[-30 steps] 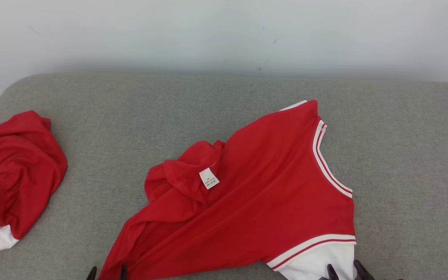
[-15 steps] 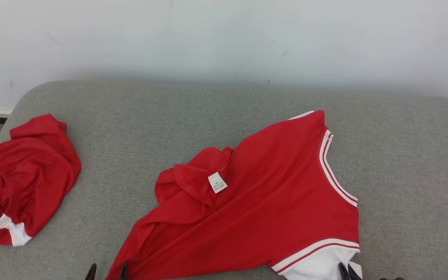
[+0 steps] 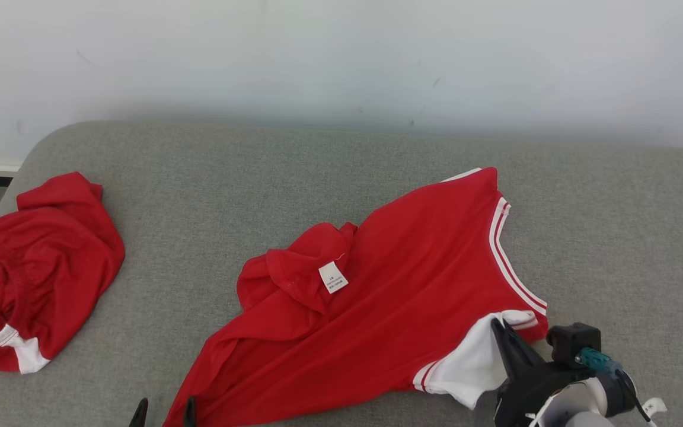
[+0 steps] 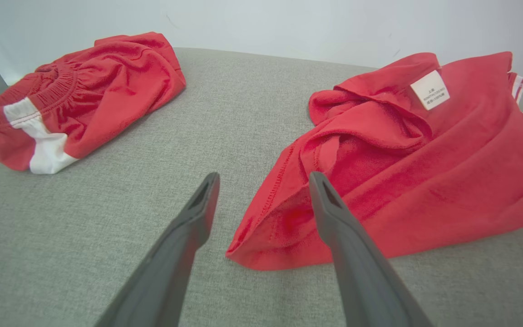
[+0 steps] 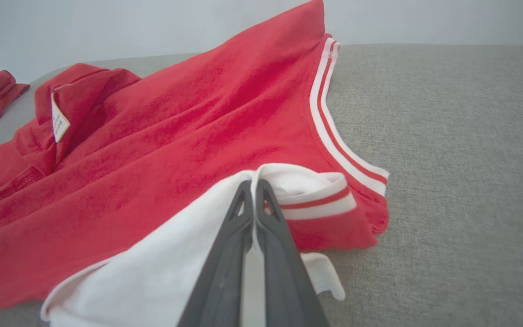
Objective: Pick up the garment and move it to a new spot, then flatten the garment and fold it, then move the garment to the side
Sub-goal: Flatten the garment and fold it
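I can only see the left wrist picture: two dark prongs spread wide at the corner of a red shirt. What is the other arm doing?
Observer: The right end effector is shut on the white sleeve of the red shirt.
Visitor: Is that sleeve lying flat?
Observer: No. It is bunched up at the fingertips, and its striped cuff is folded over on itself.
Visitor: What does the neck of the shirt look like?
Observer: The neckline is a long curve trimmed in white with a red stripe. It lies along the shirt's edge on the robot's right.
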You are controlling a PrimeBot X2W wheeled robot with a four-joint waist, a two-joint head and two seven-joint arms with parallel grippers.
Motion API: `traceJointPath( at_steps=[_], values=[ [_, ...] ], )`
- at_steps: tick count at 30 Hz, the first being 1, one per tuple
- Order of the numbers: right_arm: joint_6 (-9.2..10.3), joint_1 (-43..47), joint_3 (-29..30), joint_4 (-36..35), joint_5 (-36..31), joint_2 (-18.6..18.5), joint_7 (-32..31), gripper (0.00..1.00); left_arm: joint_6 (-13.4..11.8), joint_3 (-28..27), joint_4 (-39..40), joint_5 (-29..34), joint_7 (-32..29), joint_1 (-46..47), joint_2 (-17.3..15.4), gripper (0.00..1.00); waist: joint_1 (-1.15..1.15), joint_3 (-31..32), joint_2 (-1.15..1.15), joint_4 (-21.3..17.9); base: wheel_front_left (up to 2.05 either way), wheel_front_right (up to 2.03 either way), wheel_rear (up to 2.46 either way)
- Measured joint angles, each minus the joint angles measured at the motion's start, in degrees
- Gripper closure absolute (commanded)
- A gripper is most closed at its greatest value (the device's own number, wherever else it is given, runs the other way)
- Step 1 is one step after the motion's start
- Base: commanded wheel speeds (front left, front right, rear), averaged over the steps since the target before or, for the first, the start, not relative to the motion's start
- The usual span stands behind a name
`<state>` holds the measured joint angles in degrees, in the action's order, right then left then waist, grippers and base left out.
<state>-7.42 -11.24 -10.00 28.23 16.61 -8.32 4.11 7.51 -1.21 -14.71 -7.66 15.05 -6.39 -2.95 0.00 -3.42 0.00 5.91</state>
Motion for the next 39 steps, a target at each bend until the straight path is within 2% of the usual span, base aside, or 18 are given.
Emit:
traceJointPath(
  at_steps=[1,2,3,4,8,12,25,29,34,37,38,39],
  values=[
    [0.00,-1.4,-0.7,2.1,0.2,-0.1,-0.1,1.00,0.0,0.1,-0.2,0.0,0.0,0.3,0.0,0.00,0.00,-0.1,0.00,-0.1,0.00,0.00,0.00],
    [-0.01,-2.6,-1.4,3.8,0.3,-0.2,0.4,0.91,0.0,0.3,-0.4,-0.1,0.0,0.7,0.0,0.00,0.00,-0.1,0.00,-0.1,0.00,0.00,0.00],
    [-0.03,-3.6,-1.6,5.4,0.6,-0.2,1.6,0.60,0.0,0.5,-0.5,-0.5,0.0,0.9,0.0,0.00,0.00,-0.2,0.00,-0.1,0.00,0.00,0.00],
    [-0.03,-4.4,-2.0,7.0,0.9,-0.2,2.5,0.00,0.0,0.7,-0.8,-0.6,0.0,0.9,0.0,0.00,0.00,-0.1,0.00,0.0,0.00,0.00,0.00],
    [-0.03,-5.2,-4.0,11.4,2.1,-0.3,6.1,0.00,0.0,1.0,-1.1,-1.0,0.0,0.9,0.0,0.00,0.00,0.2,0.00,0.2,0.00,0.00,0.00],
    [-0.03,-4.0,-4.7,11.3,3.7,-1.8,9.3,0.00,0.0,1.5,-1.6,-1.0,0.0,0.9,0.1,0.00,0.00,0.7,0.00,0.1,0.00,0.00,0.00],
    [-0.03,8.1,-3.9,-0.3,5.0,-5.9,10.4,0.00,0.0,2.9,-1.6,-0.9,0.0,0.2,0.1,0.00,0.00,1.2,0.00,1.2,0.00,0.00,0.00],
    [-0.03,11.1,-4.2,-2.8,2.7,-8.2,9.0,0.00,0.0,2.9,-1.5,-1.0,0.0,-0.4,0.1,0.00,0.00,0.9,0.00,1.4,0.00,0.00,0.00],
    [-0.03,9.4,-5.2,-3.1,-1.0,-7.7,8.9,0.00,0.0,2.9,-1.5,-1.1,0.0,-0.1,0.1,0.00,0.00,0.1,0.00,1.5,0.00,0.00,0.00],
    [-0.03,7.1,-6.5,-0.8,-3.8,-7.0,8.4,0.00,0.0,2.7,-1.6,-1.3,0.0,0.1,0.1,0.00,0.00,0.0,0.00,1.4,0.00,0.00,0.00],
    [-0.04,6.2,-6.9,0.4,-5.1,-7.0,8.4,0.06,0.0,2.7,-1.7,-1.4,0.0,0.3,0.1,0.00,0.00,-0.1,0.00,1.4,0.00,0.00,0.00],
    [-0.04,4.3,-7.1,3.0,-6.1,-7.0,7.5,1.00,0.0,2.8,-1.7,-1.4,0.0,0.5,0.1,0.00,0.00,-0.1,0.00,1.4,0.00,0.00,0.00]
  ],
)
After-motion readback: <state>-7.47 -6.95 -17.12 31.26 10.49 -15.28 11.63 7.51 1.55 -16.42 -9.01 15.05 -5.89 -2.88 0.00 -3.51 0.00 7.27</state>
